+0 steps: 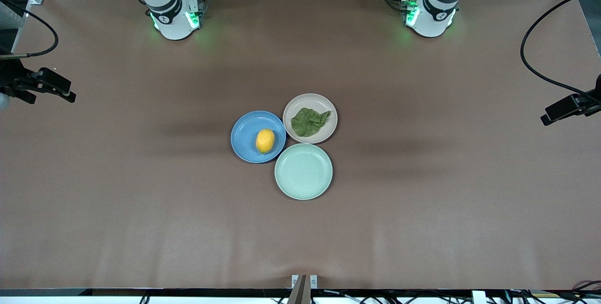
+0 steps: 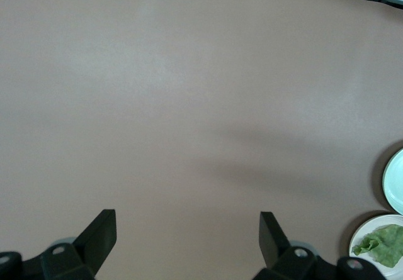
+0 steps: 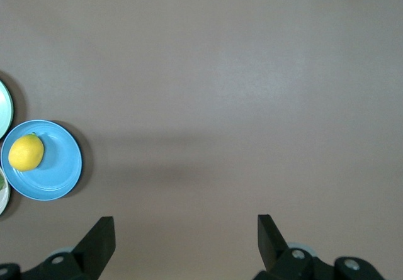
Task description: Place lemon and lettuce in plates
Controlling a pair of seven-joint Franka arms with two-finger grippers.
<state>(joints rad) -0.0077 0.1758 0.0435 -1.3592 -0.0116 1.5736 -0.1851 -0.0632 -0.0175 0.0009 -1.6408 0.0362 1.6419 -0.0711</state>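
The small oval yellow lemon (image 1: 265, 141) lies in the round blue plate (image 1: 244, 132), and the crinkled dark-green lettuce leaf (image 1: 310, 121) lies in the round beige-pink plate (image 1: 323, 103) at the blue plate's two o'clock. A bare pale mint-green plate (image 1: 303, 171) touches both, at the blue plate's four o'clock and the beige-pink plate's six o'clock, on the brown table (image 1: 141, 177). All three views show the fingers: the left gripper (image 2: 187, 236) and right gripper (image 3: 186, 237) both hang spread wide and hold nothing, over bare table toward their own ends.

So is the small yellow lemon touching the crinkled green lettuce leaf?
Apart. The front view shows the lemon on the blue plate and the lettuce on the beige plate.
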